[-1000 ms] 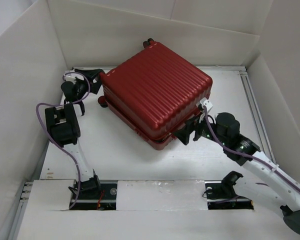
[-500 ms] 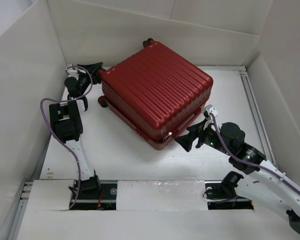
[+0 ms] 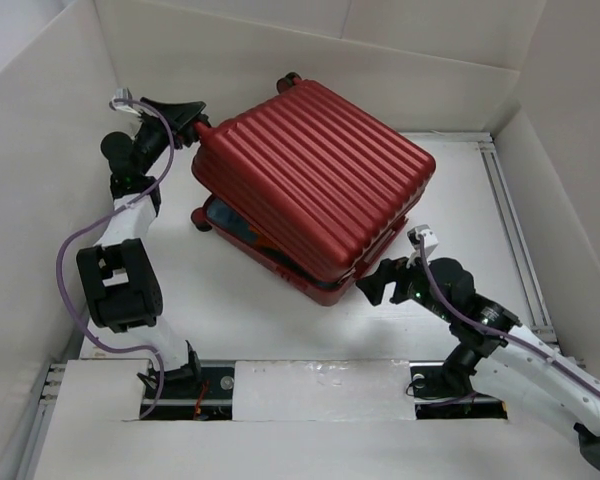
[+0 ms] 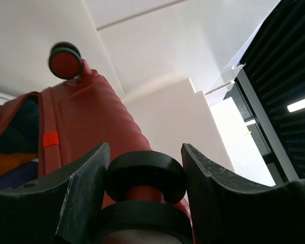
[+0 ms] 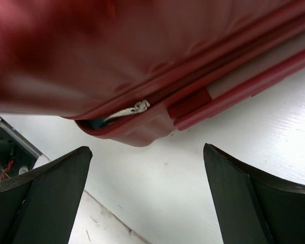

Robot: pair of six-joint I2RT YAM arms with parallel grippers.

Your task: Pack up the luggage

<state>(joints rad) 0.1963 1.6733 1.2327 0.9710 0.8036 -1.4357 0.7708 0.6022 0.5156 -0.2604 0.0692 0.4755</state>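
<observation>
The luggage (image 3: 320,180), a big dark-red ribbed suitcase, lies across the middle of the table. Its lid is tilted up on the left, and dark blue contents (image 3: 230,218) show in the gap. My left gripper (image 3: 193,120) is shut on a black wheel (image 4: 145,175) at the lid's raised far-left corner. A second wheel (image 4: 65,60) shows beyond it. My right gripper (image 3: 377,285) stands open just off the suitcase's near corner, touching nothing. In the right wrist view that corner and a white zipper pull (image 5: 137,107) sit above the open gripper (image 5: 147,198).
White walls close in the table on the left, back and right. A metal rail (image 3: 510,210) runs along the right side. A white board (image 3: 310,385) crosses the near edge between the arm bases. A purple cable (image 3: 75,250) loops off the left arm.
My left gripper has closed on the wheel and risen, lifting the lid's left side open. My right gripper has backed away from the suitcase's near corner, still open.
</observation>
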